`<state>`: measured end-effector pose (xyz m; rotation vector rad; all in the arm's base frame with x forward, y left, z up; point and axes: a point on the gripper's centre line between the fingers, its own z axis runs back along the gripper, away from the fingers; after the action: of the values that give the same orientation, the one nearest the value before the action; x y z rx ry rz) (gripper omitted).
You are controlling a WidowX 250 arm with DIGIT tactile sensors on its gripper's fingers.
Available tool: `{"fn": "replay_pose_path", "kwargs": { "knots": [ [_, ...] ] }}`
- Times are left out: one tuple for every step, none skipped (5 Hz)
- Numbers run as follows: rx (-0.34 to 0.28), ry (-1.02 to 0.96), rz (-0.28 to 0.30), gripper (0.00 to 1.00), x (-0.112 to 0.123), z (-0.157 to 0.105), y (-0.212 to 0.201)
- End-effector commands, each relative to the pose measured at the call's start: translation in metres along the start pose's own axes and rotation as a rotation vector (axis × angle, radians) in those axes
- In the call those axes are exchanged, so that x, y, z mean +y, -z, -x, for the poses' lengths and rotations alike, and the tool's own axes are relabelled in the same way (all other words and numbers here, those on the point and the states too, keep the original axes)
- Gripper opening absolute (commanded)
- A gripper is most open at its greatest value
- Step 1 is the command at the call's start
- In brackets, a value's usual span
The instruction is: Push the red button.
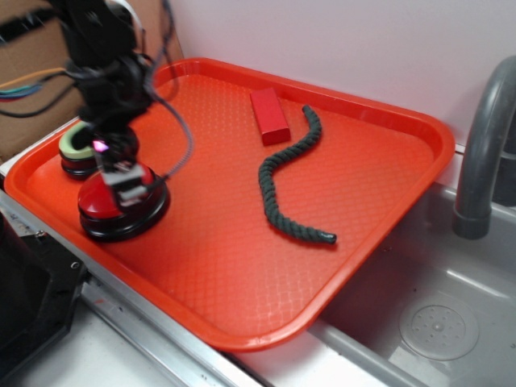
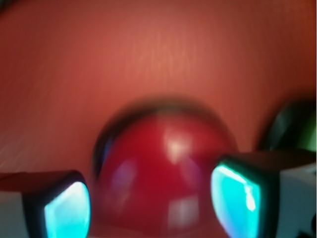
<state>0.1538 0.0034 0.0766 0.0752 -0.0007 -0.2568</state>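
- The red button (image 1: pixel 113 205) sits at the orange tray's (image 1: pixel 387 193) near-left corner, just beside the pale green button (image 1: pixel 76 145).
- The gripper (image 1: pixel 125 181) is right above its dome.
- The wrist view alone shows the fingers (image 2: pixel 67 210) spread, flanking the dome (image 2: pixel 163 173).

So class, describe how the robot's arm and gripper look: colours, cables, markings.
The arm is black, with dark cables looping off it and coloured wires behind. The gripper has pale blocky fingers with black-edged pads glowing cyan in the wrist view; a small pink light shows above it.

Glossy red button (image 1: pixel 105 197) at tray's left
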Motion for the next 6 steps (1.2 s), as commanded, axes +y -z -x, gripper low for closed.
{"fn": "replay_pose_path", "kwargs": {
  "knots": [
    [-0.018, -0.049, 0.014, 1.0, 0.007, 0.002, -0.044],
    [0.001, -0.068, 0.02, 1.0, 0.012, 0.001, -0.049],
    [0.009, -0.085, 0.036, 1.0, 0.018, -0.001, -0.056],
    [0.0, -0.089, 0.035, 1.0, 0.019, 0.001, -0.064],
    [0.002, -0.097, 0.033, 1.0, 0.02, 0.003, -0.071],
    [-0.002, -0.105, 0.039, 1.0, 0.02, 0.004, -0.079]
  ]
}}
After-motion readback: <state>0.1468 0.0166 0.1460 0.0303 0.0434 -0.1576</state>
